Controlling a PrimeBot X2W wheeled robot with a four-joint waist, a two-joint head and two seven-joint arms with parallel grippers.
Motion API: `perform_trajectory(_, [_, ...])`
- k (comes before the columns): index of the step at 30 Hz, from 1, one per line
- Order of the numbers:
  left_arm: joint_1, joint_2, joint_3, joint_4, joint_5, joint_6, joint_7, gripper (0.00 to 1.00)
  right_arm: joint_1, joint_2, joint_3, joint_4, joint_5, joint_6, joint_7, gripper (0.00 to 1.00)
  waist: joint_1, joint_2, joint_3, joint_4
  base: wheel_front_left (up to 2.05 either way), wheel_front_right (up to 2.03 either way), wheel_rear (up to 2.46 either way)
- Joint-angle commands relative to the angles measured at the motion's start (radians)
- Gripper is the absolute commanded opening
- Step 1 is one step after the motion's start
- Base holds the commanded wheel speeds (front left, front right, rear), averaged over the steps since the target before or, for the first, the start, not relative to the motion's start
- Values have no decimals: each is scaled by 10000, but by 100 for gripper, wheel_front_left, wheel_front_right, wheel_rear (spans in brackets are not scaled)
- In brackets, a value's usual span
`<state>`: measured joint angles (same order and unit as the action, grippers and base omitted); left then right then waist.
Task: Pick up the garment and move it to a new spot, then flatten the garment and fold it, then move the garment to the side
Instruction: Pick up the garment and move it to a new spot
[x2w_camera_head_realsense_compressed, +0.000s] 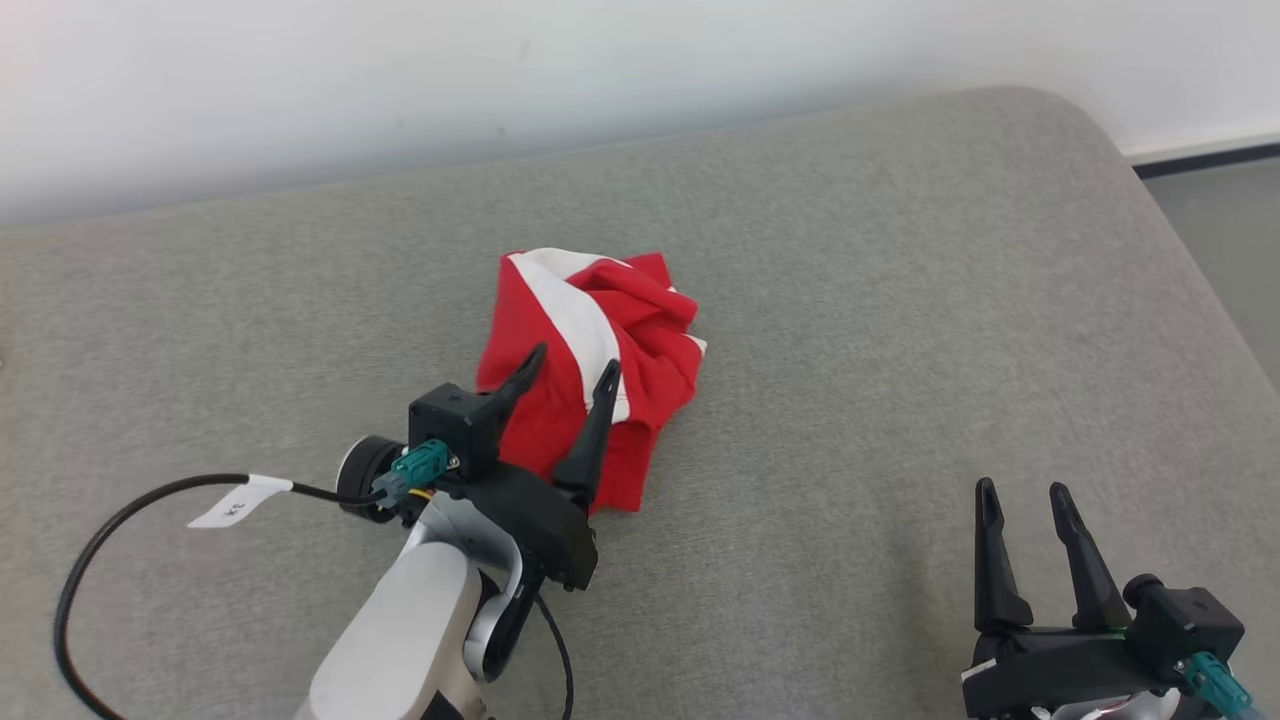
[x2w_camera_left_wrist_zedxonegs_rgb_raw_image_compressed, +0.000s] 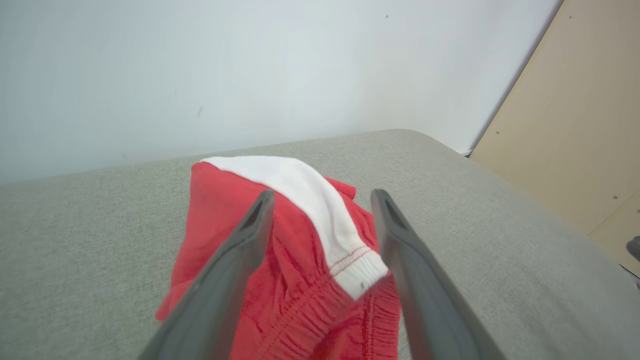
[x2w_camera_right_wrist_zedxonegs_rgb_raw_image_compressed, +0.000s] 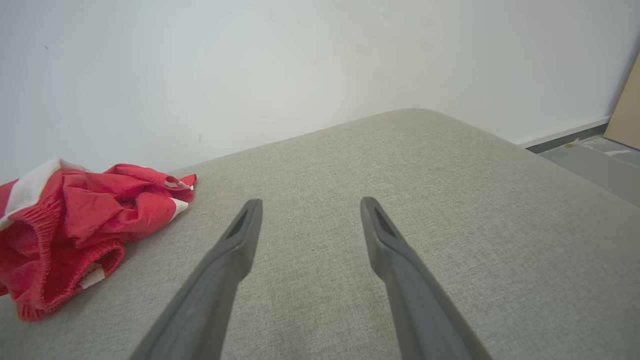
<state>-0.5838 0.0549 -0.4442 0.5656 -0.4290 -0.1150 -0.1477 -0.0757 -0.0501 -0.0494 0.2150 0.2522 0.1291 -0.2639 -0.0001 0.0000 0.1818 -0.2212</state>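
Garment (x2w_camera_head_realsense_compressed: 650, 340), red with a white band (x2w_camera_head_realsense_compressed: 575, 310), bunched in a loose heap near the middle of the grey cushion (x2w_camera_head_realsense_compressed: 900, 300), neither flattened nor folded yet. Long axis of the heap roughly straight away from the robot, near hem toward the left arm, band slanting across the top from the far left corner toward the near right. Left gripper (x2w_camera_head_realsense_compressed: 576, 357) open, hanging directly over the near half of the heap and pointing along that axis toward the wall (x2w_camera_head_realsense_compressed: 400, 80). In the left wrist view, red cloth (x2w_camera_left_wrist_zedxonegs_rgb_raw_image_compressed: 300, 285) and the ribbed end of the band showing between the spread fingers (x2w_camera_left_wrist_zedxonegs_rgb_raw_image_compressed: 235, 270), nothing pinched; whether the tips touch the cloth, impossible to tell. Right gripper (x2w_camera_head_realsense_compressed: 1024, 488) open too and empty, low at the near right, well apart from the heap, bare cushion in between; from its own wrist view, heap (x2w_camera_right_wrist_zedxonegs_rgb_raw_image_compressed: 65, 225) off to the left, beyond reach of the fingers (x2w_camera_right_wrist_zedxonegs_rgb_raw_image_compressed: 220, 270). Left arm plainly the nearer of the two. Probably a matter of spreading next, judging by the crumpled state: a hem or corner at the near end to be taken by the left, the far side or right edge by the other arm after a reach leftward across the cushion. Main risk a pinch through several layers at once, dragging the whole heap instead of opening it.
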Motion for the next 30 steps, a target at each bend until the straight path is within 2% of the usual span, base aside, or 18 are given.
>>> perform_trajectory(1, [-119, 31, 12, -184, 74, 89, -93, 100, 123, 1, 51, 7, -70, 30, -13, 100, 1, 0, -202, 256, 0, 0, 0])
perform_trajectory(7, [94, 449, 303, -726, -66, 249, -202, 100, 232, 3, 49, -16, -140, 30, -12, 100, 1, 0, -406, 646, 0, 0, 0])
perform_trajectory(12, [482, 1091, 679, -1204, -182, 381, -314, 100, 304, 0, -9, -77, -249, 30, -12, 100, 1, 0, -518, 922, 0, 0, 0])
perform_trajectory(15, [885, 1514, 975, -1416, -171, 619, -516, 100, 381, 0, -31, -87, -300, 30, -14, 100, 1, 0, -611, 1056, 0, 0, 0])
perform_trajectory(24, [2313, 2264, 1298, -2161, 172, 1055, -988, 100, 571, -5, -37, -161, -455, 30, -12, 100, 1, 0, -831, 1347, 0, 0, 0])
perform_trajectory(30, [3394, 2317, 1470, -2465, 369, 1060, -1163, 100, 725, 1, 13, -200, -519, 30, -12, 100, 1, 0, -1006, 1523, 0, 0, 0])
